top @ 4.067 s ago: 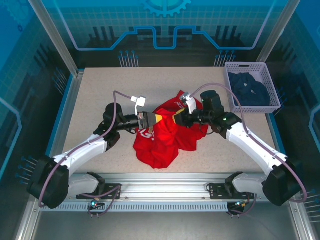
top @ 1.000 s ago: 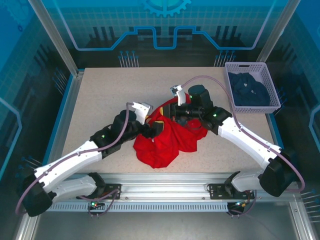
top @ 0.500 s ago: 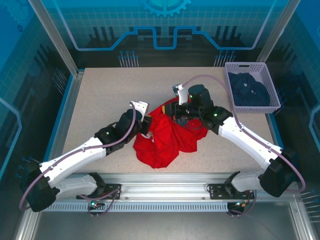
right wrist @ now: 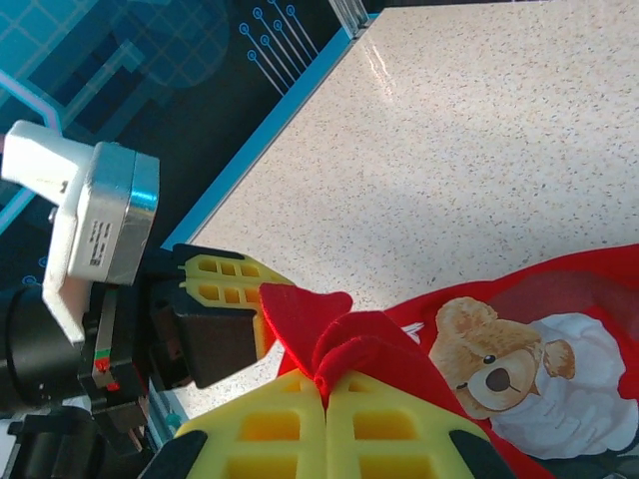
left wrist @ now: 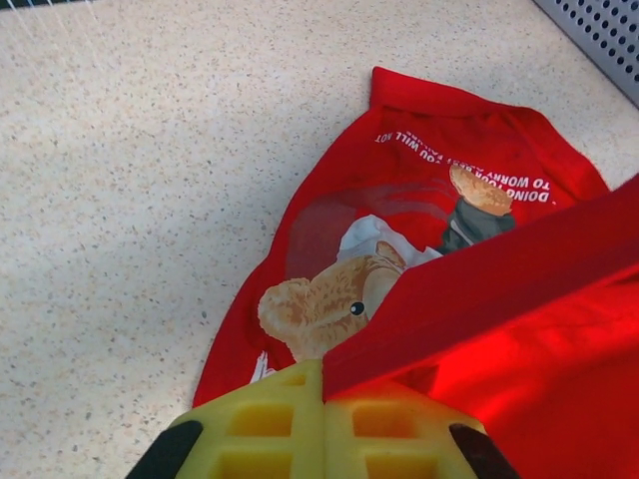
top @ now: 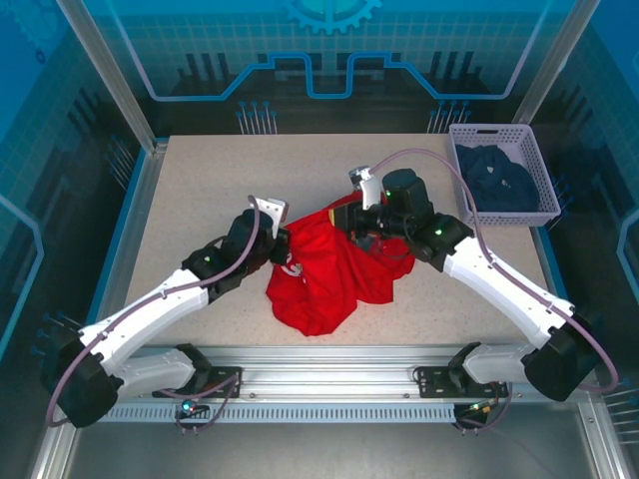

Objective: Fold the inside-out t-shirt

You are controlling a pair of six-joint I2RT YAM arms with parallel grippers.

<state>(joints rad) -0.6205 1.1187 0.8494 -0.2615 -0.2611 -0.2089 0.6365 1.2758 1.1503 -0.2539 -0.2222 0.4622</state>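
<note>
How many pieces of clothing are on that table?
2. A red t-shirt lies crumpled in the middle of the table, and a dark blue garment sits in the white basket at its far right corner. More could be hidden beneath it.

Seen from above, the red t-shirt (top: 334, 279) lies bunched, its sleeves and collar impossible to tell apart. In the left wrist view, a red fold hides part of the teddy-bear print (left wrist: 324, 304), and the lower edge cuts off the left gripper (left wrist: 322, 377). The right wrist view crops the right gripper (right wrist: 324, 394) likewise.
</note>
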